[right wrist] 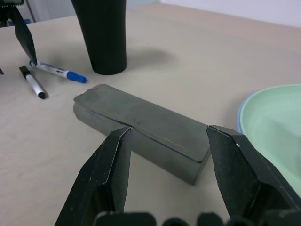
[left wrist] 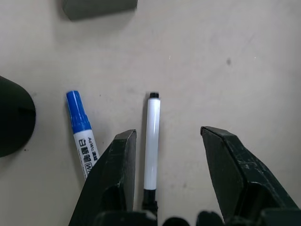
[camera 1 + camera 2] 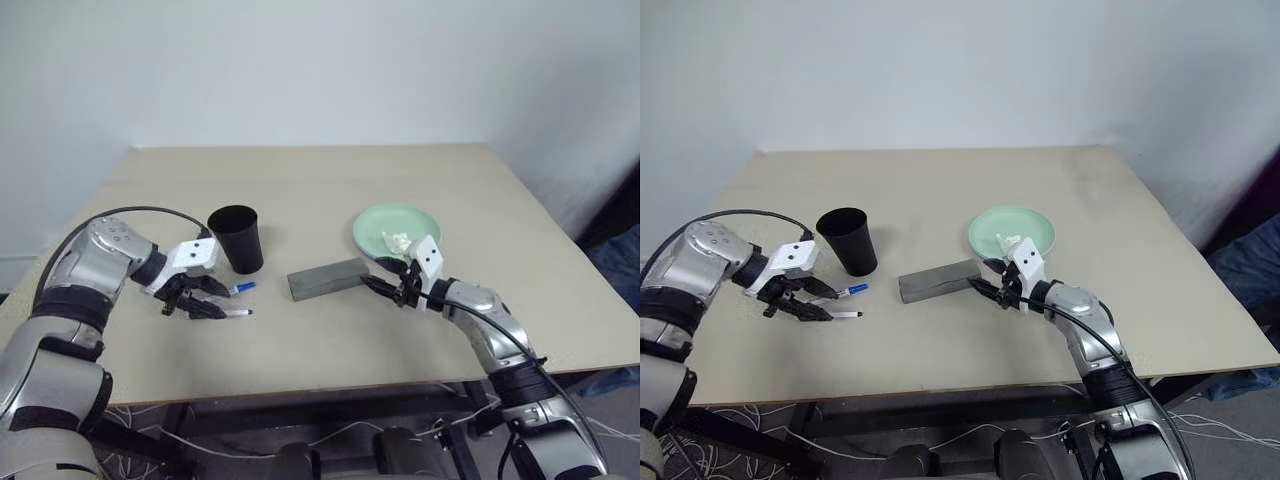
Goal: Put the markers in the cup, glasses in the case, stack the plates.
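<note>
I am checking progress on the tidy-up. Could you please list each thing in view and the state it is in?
Cup: upright, markers not in it.
Blue-capped marker: lying flat on table.
Dark-capped marker: lying flat, between left gripper's open fingers.
Case: closed, lying flat, in front of right gripper's open fingers.
Green plate: stacked on the blue plate, something pale inside.

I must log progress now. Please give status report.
Left tool open over dark-capped marker. Right tool open at case. Both markers outside cup.
</note>
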Robot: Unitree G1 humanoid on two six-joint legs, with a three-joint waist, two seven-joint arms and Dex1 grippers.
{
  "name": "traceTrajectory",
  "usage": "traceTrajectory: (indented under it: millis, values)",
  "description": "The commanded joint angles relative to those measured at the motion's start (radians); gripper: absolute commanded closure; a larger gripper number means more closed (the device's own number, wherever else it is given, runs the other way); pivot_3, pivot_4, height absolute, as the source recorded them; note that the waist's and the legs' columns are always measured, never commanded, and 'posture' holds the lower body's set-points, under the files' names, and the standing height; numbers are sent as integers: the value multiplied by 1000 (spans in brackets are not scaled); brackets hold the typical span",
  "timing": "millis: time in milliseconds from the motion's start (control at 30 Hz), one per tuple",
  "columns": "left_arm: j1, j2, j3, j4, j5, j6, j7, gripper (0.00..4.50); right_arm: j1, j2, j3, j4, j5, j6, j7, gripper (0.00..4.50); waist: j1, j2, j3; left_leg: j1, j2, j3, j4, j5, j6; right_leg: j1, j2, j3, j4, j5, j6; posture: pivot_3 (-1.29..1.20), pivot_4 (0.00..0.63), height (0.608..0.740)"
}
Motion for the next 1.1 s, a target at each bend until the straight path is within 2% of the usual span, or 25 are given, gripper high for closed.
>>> traceTrajectory:
  millis: [33, 267, 533, 633, 800, 1000, 1067, 1100]
  values:
    - [-68, -35, -8, 63, 92, -59, 52, 2182, -25, 9, -9, -14, -1, -24, 4, 1764, 0, 0, 0, 0, 0, 0, 0, 0, 0, 0, 0, 0, 0, 0, 0, 0, 0, 737]
    - [-125, -106, -36, 199, 230, -144, 95, 2182, -16, 15, -15, -12, -2, -28, -5, 1764, -1, 0, 0, -1, 0, 1, 0, 0, 0, -1, 0, 1, 0, 1, 2, 0, 0, 737]
    - [-137, -153, -39, 271, 302, -187, 114, 2182, -2, 11, -20, -33, 3, -17, -7, 1764, 0, 0, 0, 0, -1, 1, 0, 0, 0, 0, 0, 2, 0, 1, 2, 0, 0, 737]
    - [-131, -158, -32, 275, 305, -190, 89, 2767, 1, 7, -22, -38, 4, -15, -7, 1764, 0, 0, 0, 1, -1, 1, 0, 0, 0, 1, 0, 2, 0, 1, 2, 0, 0, 737]
    - [-130, -151, -13, 268, 292, -192, 58, 4481, 3, 5, -23, -46, 5, -11, -9, 1764, -1, 0, 0, 1, 0, 1, 1, 0, 0, 1, 0, 2, 1, 1, 2, 0, 0, 737]
    - [-118, -130, 46, 209, 198, -208, -13, 4481, 5, 7, -20, -50, 4, -7, -9, 1764, -1, 0, 0, -1, -1, 1, 0, 0, 0, -1, 0, 2, 0, 1, 2, 0, 0, 737]
    - [-100, -116, 62, 148, 98, -181, -14, 4481, 7, 6, -19, -54, 6, -4, -6, 1764, 0, 0, 0, -2, 0, 1, 0, 0, 0, -1, 0, 2, 0, 1, 2, 0, 0, 737]
    - [-79, -102, 65, 79, 4, -139, -14, 4481, 8, 4, -19, -56, 7, -3, -4, 1764, -1, 0, 0, -2, 0, 1, 0, 0, 0, -1, 0, 2, 0, 1, 2, 0, 0, 737]
